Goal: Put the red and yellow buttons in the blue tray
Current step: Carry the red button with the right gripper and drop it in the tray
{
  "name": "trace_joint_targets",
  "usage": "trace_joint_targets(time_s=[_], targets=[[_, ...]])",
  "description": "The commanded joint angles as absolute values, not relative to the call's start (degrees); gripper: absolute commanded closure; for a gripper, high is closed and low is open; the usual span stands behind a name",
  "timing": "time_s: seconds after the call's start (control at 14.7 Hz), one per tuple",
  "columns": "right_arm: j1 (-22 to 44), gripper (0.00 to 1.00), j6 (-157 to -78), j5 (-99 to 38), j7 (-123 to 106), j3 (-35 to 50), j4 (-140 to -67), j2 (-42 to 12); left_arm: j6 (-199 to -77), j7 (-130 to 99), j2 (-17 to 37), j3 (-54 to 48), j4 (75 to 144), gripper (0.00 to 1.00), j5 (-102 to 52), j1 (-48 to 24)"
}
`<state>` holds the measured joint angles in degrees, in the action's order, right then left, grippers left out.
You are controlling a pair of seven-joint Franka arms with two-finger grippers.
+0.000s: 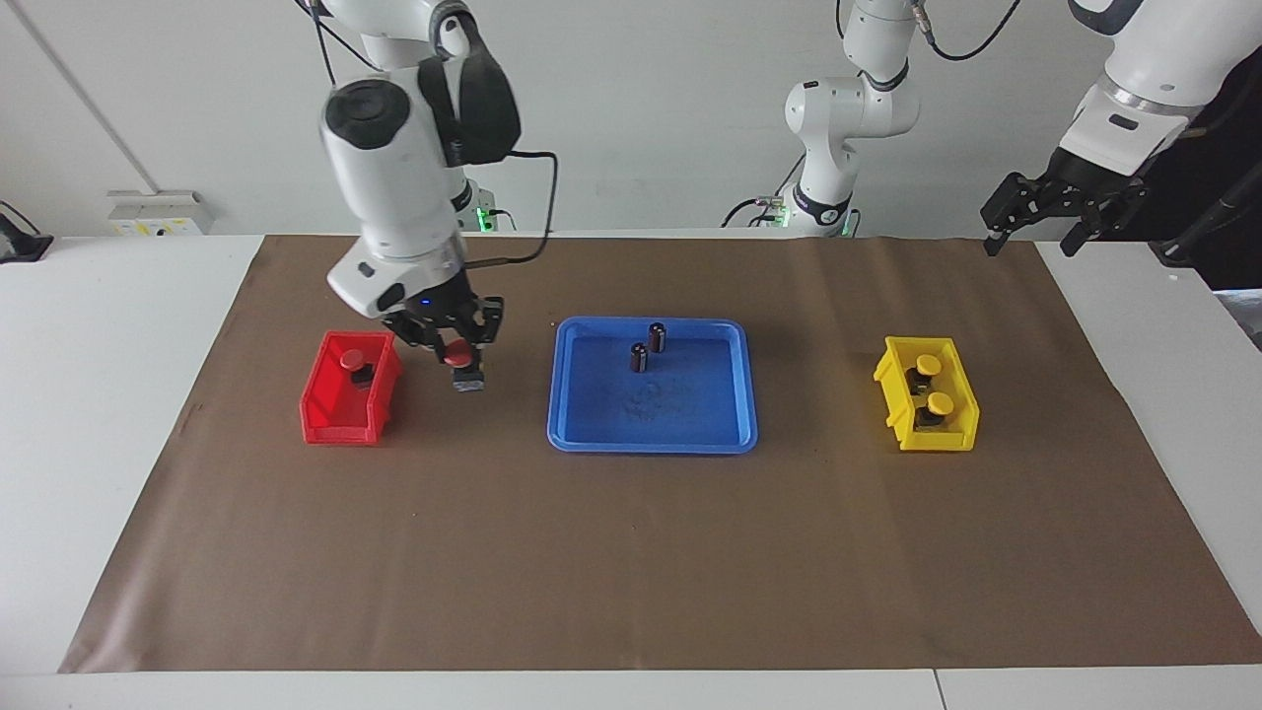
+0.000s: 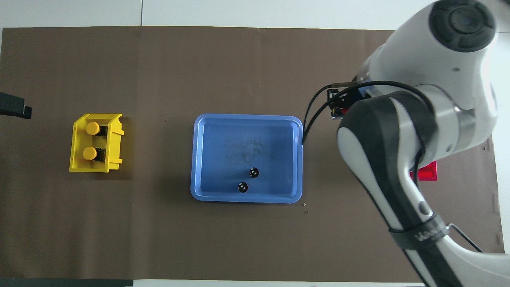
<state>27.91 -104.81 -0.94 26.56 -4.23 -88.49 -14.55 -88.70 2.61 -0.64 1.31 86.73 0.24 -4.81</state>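
The right gripper (image 1: 456, 347) is up in the air with its fingers squeezed on a red button (image 1: 459, 359). The button hangs with its red cap on top and its dark base pointing down. It is over the brown mat (image 1: 631, 552), in the gap between the red bin (image 1: 345, 406) and the blue tray (image 1: 653, 439).

Here is the thing that matters for the next move. In the facing view, the blue tray lies at about 3 o'clock from the held button. In the overhead view it is the other way round, so the tray (image 2: 247, 199) lies at about 8 o'clock from the gripper (image 2: 338, 107). The tray's long side runs along the tabletop from one arm's end to the other. So I think the button only needs to go sideways over the rim and then down.

One more red button (image 1: 352, 361) sits in the red bin. Two yellow buttons (image 1: 929, 385) sit in the yellow bin (image 1: 927, 434), at the left arm's end of the tabletop. Two small dark cylinders (image 1: 648, 347) stand in the tray, in the part nearer to the robots. No button is in the tray yet.

The left gripper (image 1: 1055, 212) waits with its fingers apart, high over the mat at the left arm's end. The right arm is much nearer to the tray and already has a button.
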Motion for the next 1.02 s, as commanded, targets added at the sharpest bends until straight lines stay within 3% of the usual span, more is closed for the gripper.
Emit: trace_joint_targets(time_s=[0.0, 0.2, 0.55, 0.61, 0.95], targets=[[35.2, 0.95, -108.0, -0.4, 40.1, -4.6, -85.6, -22.4, -102.2, 1.3, -5.7, 0.9, 103.6, 0.0, 1.5, -4.8], [38.6, 0.92, -113.1, -0.3, 43.9, -4.6, -86.3, -24.7, -115.3, 1.5, -3.9, 1.0, 112.7, 0.03, 1.4, -4.2], [39.9, 0.84, -119.7, -0.3, 44.6, -4.6, -92.0, -25.5, -123.1, 1.3, 4.5, 1.0, 113.2, 0.24, 1.4, -3.1], [39.7, 0.8, -119.8, -0.3, 44.6, -4.6, -92.1, -25.5, -123.4, 1.4, 4.8, 0.9, 113.2, 0.34, 1.3, -2.0], [38.9, 0.32, -122.3, -0.4, 44.4, -4.6, -93.9, -25.1, -126.6, 1.0, 6.9, 0.9, 114.2, 0.36, 1.3, -0.9]])
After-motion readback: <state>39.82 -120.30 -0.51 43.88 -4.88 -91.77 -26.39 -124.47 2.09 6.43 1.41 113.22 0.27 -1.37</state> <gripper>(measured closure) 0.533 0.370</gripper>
